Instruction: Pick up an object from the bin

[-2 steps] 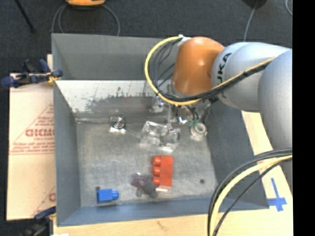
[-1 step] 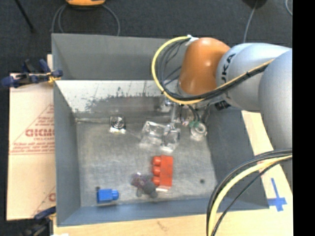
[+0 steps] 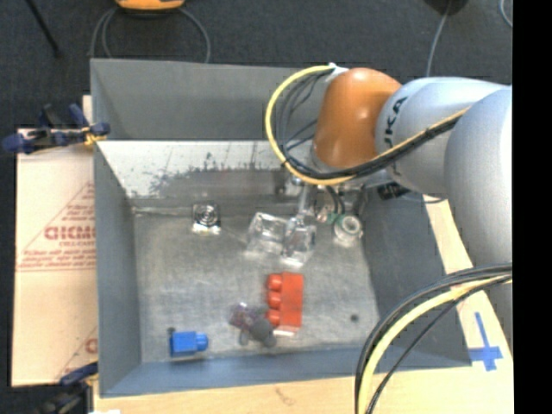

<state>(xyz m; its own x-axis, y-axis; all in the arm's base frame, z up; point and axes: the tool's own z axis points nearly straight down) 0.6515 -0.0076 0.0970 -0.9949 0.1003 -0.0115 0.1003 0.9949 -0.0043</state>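
From my end the claw [image 3: 304, 224] is low near the back of the bin [image 3: 116, 257], right against a clear plastic piece [image 3: 269, 234] lying by the back wall, about mid-width. Honestly can't tell how wide the claw is or if it's got hold of anything. A small silver bit [image 3: 205, 218] sits left of the clear piece, and a pale ring [image 3: 348, 228] just right of the claw. Toward the front there's a red block [image 3: 285, 300], a dark purplish lump [image 3: 252, 323] touching it, and a blue block [image 3: 187, 342] front left.
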